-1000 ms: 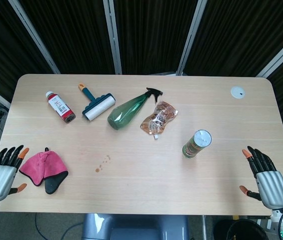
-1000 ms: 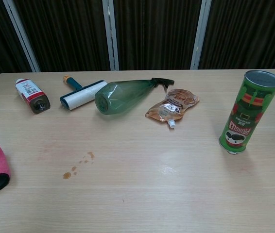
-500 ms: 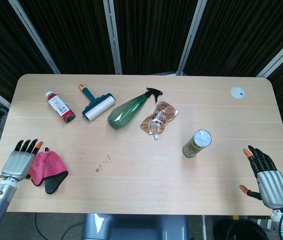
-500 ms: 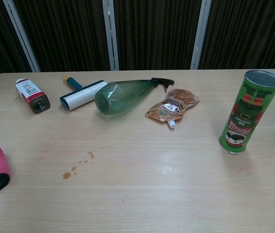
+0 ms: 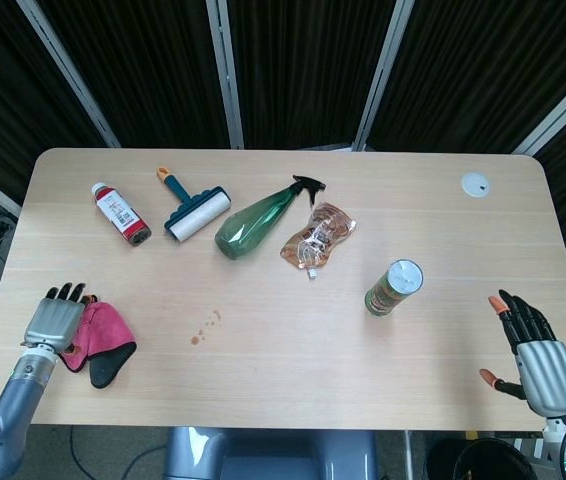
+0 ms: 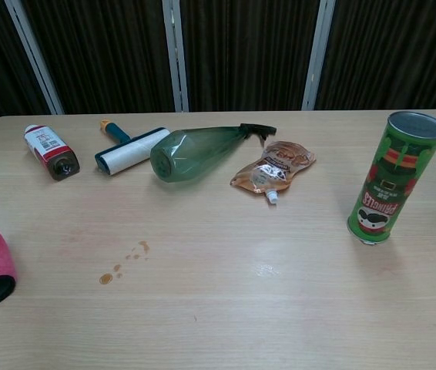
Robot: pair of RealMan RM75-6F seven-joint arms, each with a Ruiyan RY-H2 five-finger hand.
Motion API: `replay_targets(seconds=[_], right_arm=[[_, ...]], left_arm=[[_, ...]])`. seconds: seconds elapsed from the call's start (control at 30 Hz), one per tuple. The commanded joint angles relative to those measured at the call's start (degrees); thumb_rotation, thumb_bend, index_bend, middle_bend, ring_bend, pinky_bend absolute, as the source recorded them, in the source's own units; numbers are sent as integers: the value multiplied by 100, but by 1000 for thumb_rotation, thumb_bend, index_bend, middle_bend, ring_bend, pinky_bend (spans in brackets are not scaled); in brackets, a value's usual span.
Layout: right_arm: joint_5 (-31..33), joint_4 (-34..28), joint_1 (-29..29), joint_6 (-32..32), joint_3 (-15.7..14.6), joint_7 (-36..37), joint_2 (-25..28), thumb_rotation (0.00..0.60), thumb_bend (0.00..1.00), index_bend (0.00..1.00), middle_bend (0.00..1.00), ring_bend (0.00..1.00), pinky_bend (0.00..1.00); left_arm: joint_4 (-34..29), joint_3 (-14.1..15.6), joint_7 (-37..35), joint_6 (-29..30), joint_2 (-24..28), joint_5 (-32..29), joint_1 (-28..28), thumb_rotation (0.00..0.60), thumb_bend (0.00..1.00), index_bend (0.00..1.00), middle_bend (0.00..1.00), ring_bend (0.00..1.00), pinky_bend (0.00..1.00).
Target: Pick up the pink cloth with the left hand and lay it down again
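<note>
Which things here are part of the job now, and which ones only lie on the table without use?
Part of the job:
- pink cloth
- left hand, over the cloth's left side

Only lying about:
- green spray bottle, on its side
- lint roller
- Pringles can, upright
- orange pouch
- small red and white bottle

A small white bottle with a red label (image 5: 120, 212) lies near the light wooden table's (image 5: 283, 380) far left, beside a lint roller with a teal and orange handle (image 5: 193, 208). A green plastic spray bottle (image 5: 263, 218) lies on its side just beside a crinkled orange refill pouch (image 5: 316, 238). An upright green Pringles can (image 6: 388, 178) stands to the right, a small white disc (image 5: 475, 184) lies near the far right corner, and brown spots (image 5: 204, 327) stain the wood.
</note>
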Motion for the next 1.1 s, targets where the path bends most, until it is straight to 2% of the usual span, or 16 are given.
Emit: replay_targets(seconds=[0.03, 0.23, 0.3, 0.37, 0.43, 0.53, 0.63, 0.87, 1.0, 1.1], right_arm=[[22, -3, -2, 2, 14, 21, 2, 600, 42, 0, 0, 0, 116], [28, -22, -7, 10, 20, 12, 0, 600, 42, 0, 0, 0, 116], [29, -34, -11, 18, 24, 7, 0, 600, 41, 0, 0, 0, 116], [35, -37, -14, 26, 31, 11, 0, 600, 41, 0, 0, 0, 115], [57, -40, -17, 26, 40, 31, 5, 600, 40, 0, 0, 0, 116], [86, -40, -20, 29, 56, 60, 16, 600, 40, 0, 0, 0, 116], [62, -50, -16, 44, 62, 71, 21, 600, 41, 0, 0, 0, 116], [79, -55, -16, 44, 77, 89, 19, 600, 40, 0, 0, 0, 115], [87, -35, 3, 3, 78, 84, 5, 600, 41, 0, 0, 0, 116], [69, -27, 8, 8, 79, 81, -1, 600, 41, 0, 0, 0, 115]], left_arm=[[85, 46, 124, 18, -128, -166, -106, 600, 43, 269, 123, 92, 184], [314, 93, 201, 24, -335, -349, -248, 600, 92, 317, 156, 121, 213], [374, 91, 206, 10, -423, -430, -294, 600, 170, 404, 235, 188, 266], [410, 93, 195, 31, -507, -460, -327, 600, 312, 580, 407, 330, 375], [436, 108, 173, 98, -589, -388, -349, 600, 415, 709, 533, 437, 457], [486, 103, 41, 321, -729, -101, -344, 600, 495, 817, 629, 528, 526], [252, -82, -325, 584, -777, 432, -430, 600, 500, 846, 655, 553, 547], [-365, -416, -541, 804, -747, 731, -667, 600, 501, 858, 669, 565, 558], [-426, -522, -747, 1080, -1031, 1309, -819, 600, 500, 858, 668, 565, 559], [-412, -553, -822, 1131, -1231, 1498, -915, 600, 501, 858, 669, 566, 558]])
